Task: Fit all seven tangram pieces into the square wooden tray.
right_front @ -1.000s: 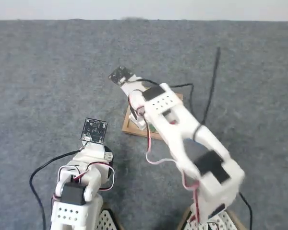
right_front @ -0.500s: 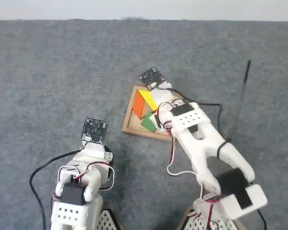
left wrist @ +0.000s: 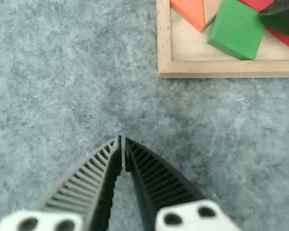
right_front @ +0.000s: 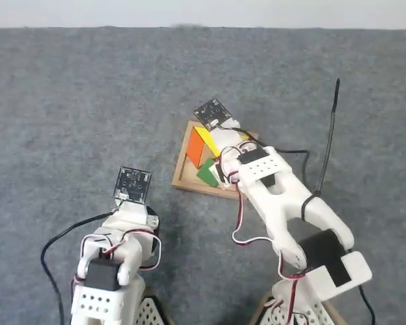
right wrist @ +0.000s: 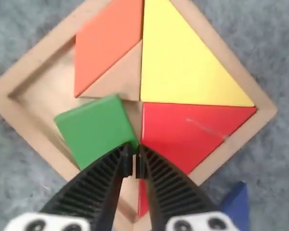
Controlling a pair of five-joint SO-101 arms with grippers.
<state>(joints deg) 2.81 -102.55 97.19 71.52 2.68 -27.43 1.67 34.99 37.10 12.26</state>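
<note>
The square wooden tray (right wrist: 33,62) holds an orange parallelogram (right wrist: 108,43), a yellow triangle (right wrist: 183,62) and a red triangle (right wrist: 183,134). A green square (right wrist: 94,132) lies tilted in it, over bare wood. My right gripper (right wrist: 133,161) is shut and holds nothing, its tips over the seam between the green square and the red triangle. A blue piece (right wrist: 236,202) lies on the carpet just outside the tray rim. My left gripper (left wrist: 122,142) is shut over bare carpet, short of the tray's corner (left wrist: 163,57). From above, the right arm (right_front: 277,196) covers half the tray (right_front: 181,177).
Grey carpet (right_front: 74,101) covers the whole table. The left arm (right_front: 118,237) stands at the near left, apart from the tray. A black cable (right_front: 328,142) runs beside the right arm. Open carpet lies to the left of the tray and beyond it.
The right arm has swung to the right and drawn back, uncovering the orange, yellow and green pieces in the tray. The left arm has not moved.
</note>
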